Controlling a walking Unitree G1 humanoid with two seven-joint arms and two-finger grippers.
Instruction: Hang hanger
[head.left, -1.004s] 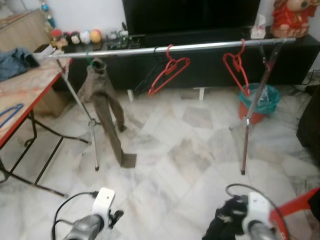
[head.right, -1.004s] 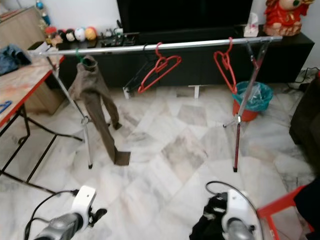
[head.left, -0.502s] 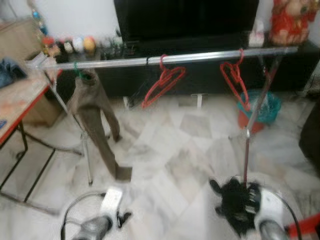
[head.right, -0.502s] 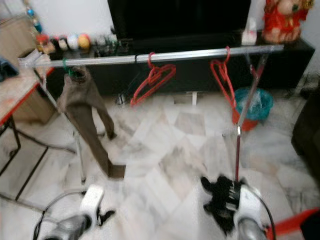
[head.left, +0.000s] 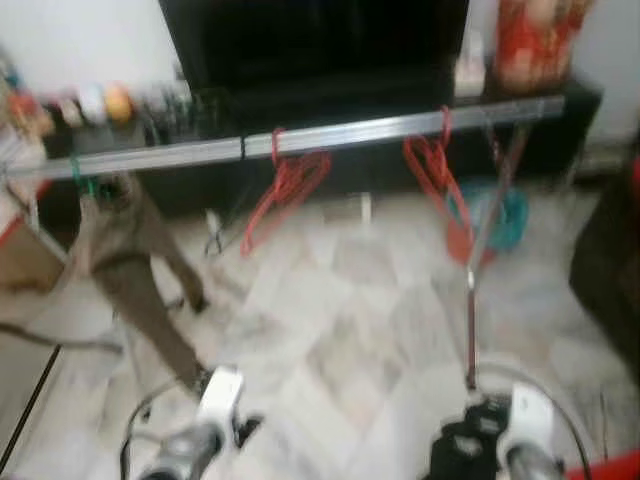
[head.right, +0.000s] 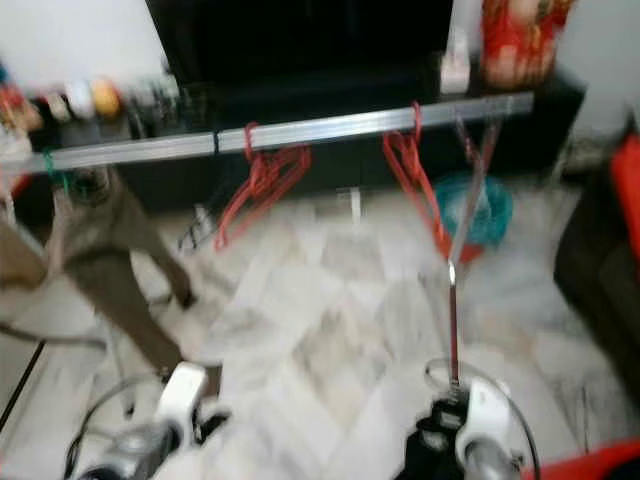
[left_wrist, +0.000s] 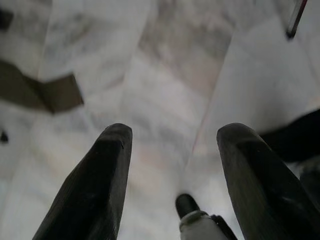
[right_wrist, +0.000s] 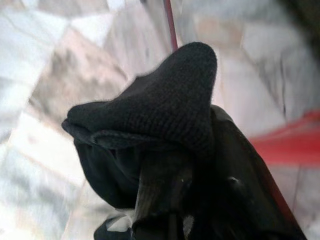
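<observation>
A silver rail (head.left: 330, 135) spans the room with two bare red hangers (head.left: 285, 185) (head.left: 435, 175) hooked on it. Brown trousers (head.left: 125, 260) hang from a green hanger near its left end. My right gripper (head.left: 480, 450) is low at the bottom right, shut on a black garment (right_wrist: 165, 120) that covers its fingers. Part of a red stool shows just beside that garment. My left gripper (left_wrist: 172, 150) is open over the marble floor with nothing between its fingers. The head views are blurred.
The rack's right leg (head.left: 470, 320) stands just ahead of my right gripper. Behind it is an orange bin with a teal liner (head.left: 500, 215). A dark TV cabinet (head.left: 330, 95) runs behind the rail. Dark furniture (head.left: 610, 260) is at the right.
The whole picture has slid left and blurred, so the camera has moved; the table at the left has mostly left the view. My right gripper with the black garment sits as low as half a second ago.
</observation>
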